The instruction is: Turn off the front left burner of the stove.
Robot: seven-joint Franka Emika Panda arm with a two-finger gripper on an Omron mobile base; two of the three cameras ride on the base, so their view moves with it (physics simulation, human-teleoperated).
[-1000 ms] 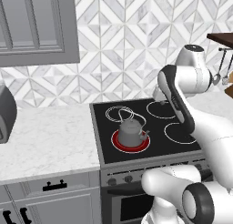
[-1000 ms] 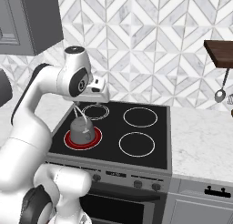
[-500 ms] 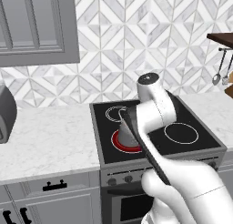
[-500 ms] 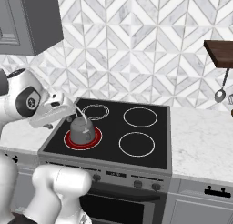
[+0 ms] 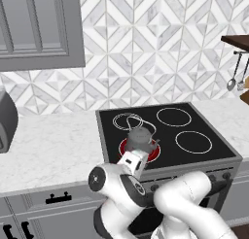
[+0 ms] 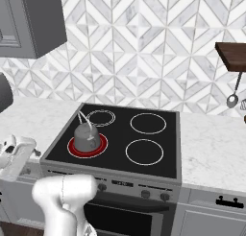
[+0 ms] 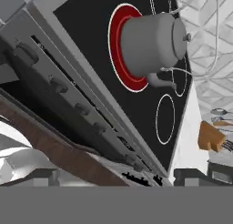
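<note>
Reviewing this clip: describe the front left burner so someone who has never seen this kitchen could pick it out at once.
Start at the stove, the steel-grey range with a black glass cooktop set in the marble counter. Of its four white-outlined rings, take the one nearest the knob row on the left: the front left burner. It alone glows red, and the grey kettle sits on it; the other rings are dark and bare.

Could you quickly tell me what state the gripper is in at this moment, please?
Gripper: cannot be told whether open or closed; it sits low at the front of the stove, with nothing seen in it.
</note>
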